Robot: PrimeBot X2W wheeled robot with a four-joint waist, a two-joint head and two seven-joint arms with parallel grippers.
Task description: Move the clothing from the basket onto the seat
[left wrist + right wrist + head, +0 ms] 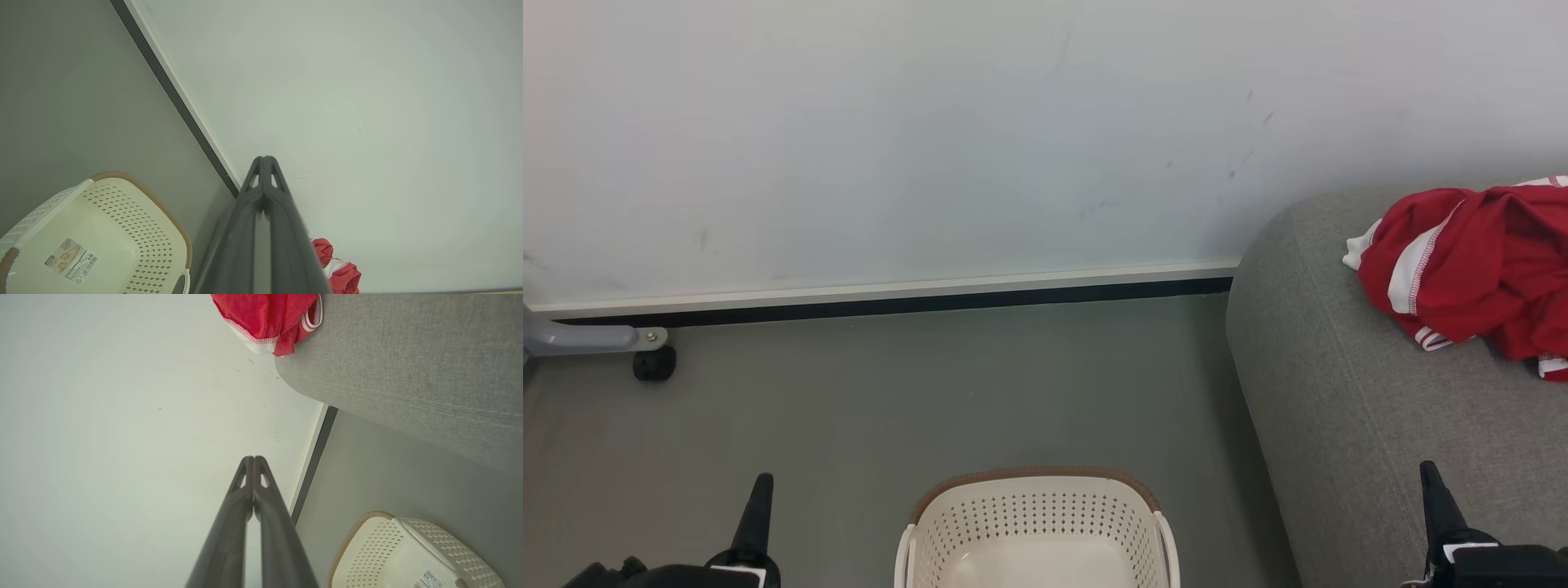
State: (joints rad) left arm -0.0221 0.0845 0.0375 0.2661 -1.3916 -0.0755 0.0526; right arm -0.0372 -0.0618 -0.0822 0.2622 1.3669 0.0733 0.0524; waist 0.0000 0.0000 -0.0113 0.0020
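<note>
Setting: a pale wall (931, 122) meets a grey floor (890, 392) along a dark skirting strip (890, 304), all well ahead of both sets of fingertips.
Left gripper (761, 482): fingers pressed together tip to tip, nothing between them; seen against bare floor.
Right gripper (1429, 472): fingers likewise closed flat on each other and empty; seen against the seat's front part.
Basket (1033, 475): on the floor between the two pairs of fingers, nearer than their tips. From the left wrist its bottom bears only a printed sticker (71, 261); no fabric shows inside.
Seat (1339, 392): beneath and ahead of the right fingers; its rounded edge falls between those fingers and the basket.
Clothing (1470, 269): a crumpled red heap with white trim, lying on the seat, well ahead of the right fingertips and slightly outward of them. It runs off the head view's edge, so its full extent cannot be told.
Castor (654, 363): a black wheel on a grey leg, ahead of the left fingers and outward, by the skirting.
Step in hand: judged to be the close of the task; the load appears delivered and both arms hold a rest pose.
Next move: judged to call for little beyond a check of the basket's near end, cut off in the head view. Were a garment there, the nearer fingers would have to part, descend inside the rim, pinch the fabric and carry it over the seat's edge.
</note>
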